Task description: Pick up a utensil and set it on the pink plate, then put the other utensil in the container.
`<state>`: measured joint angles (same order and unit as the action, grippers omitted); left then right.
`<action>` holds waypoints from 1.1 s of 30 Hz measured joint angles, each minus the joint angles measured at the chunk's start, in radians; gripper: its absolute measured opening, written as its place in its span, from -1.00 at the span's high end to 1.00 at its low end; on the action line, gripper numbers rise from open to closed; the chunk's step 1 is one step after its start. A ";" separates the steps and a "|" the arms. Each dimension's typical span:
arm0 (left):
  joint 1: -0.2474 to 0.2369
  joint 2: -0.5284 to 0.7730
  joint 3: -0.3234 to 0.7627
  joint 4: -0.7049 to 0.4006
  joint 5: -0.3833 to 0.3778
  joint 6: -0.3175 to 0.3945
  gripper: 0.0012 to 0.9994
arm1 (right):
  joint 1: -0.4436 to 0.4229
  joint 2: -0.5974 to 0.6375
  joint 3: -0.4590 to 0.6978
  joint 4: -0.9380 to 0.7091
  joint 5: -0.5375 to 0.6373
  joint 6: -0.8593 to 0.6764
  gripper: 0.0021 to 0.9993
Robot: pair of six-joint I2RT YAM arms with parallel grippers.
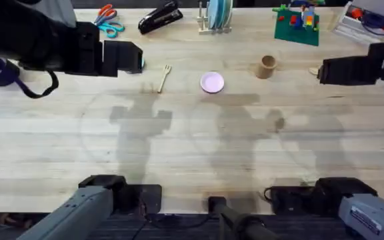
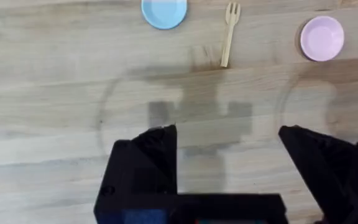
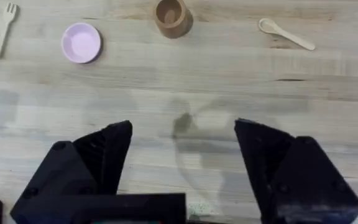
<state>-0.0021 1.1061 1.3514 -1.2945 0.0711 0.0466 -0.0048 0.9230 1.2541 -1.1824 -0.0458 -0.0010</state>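
Overhead, the table [image 1: 192, 147] is the largest item: a bare wooden work surface with the task things lined up in a row along its far half, which leaves the near half free for my arms to travel. My left gripper [image 2: 229, 152] hangs high over the left side with its black fingers spread wide and nothing between them; my right gripper [image 3: 182, 152] hangs over the right side, likewise wide apart and empty. I judge both are held raised so that each wrist view takes in its own half of the row before any descent. The container [image 1: 267, 67], a tan cup, stands upright right of centre, its mouth facing up and therefore ready to receive a handle dropped from above. The pink plate [image 1: 212, 83] lies flat near the middle of the row, empty, between the cup and the fork. The fork [image 1: 164, 78] lies flat just left of the plate, tines toward the far edge, on my left arm's side, so I judge the left gripper is the natural one for it. The spoon [image 3: 286, 34] lies flat to the right of the cup, apart from it, within my right arm's reach. Neither utensil has been lifted yet, so the first step is not yet begun.
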 joint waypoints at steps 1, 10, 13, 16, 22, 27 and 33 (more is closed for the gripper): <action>0.000 0.000 0.000 0.006 0.000 0.017 -0.99 | 0.000 0.000 0.000 -0.001 0.000 0.000 -0.99; -0.034 0.121 0.005 0.030 0.000 0.094 -0.99 | 0.000 0.000 0.000 -0.001 0.000 0.000 -0.99; -0.065 0.205 0.005 0.056 0.000 0.101 -0.99 | 0.000 0.000 0.000 -0.001 0.000 0.000 -0.99; -0.096 0.292 0.005 0.113 0.000 0.105 -0.99 | 0.000 0.000 0.000 -0.001 0.000 0.000 -0.99; -0.131 0.445 0.005 0.216 0.000 0.108 -0.99 | 0.000 0.000 0.001 -0.001 0.000 0.000 -0.99; -0.140 0.559 0.005 0.267 0.000 0.112 -0.99 | 0.000 0.000 0.001 -0.001 0.000 0.000 -0.99; -0.140 0.658 0.005 0.321 0.000 0.112 -0.99 | 0.000 0.000 0.001 -0.001 0.000 0.000 -0.99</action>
<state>-0.1417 1.7639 1.3560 -0.9733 0.0711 0.1584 -0.0049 0.9230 1.2549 -1.1831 -0.0457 -0.0010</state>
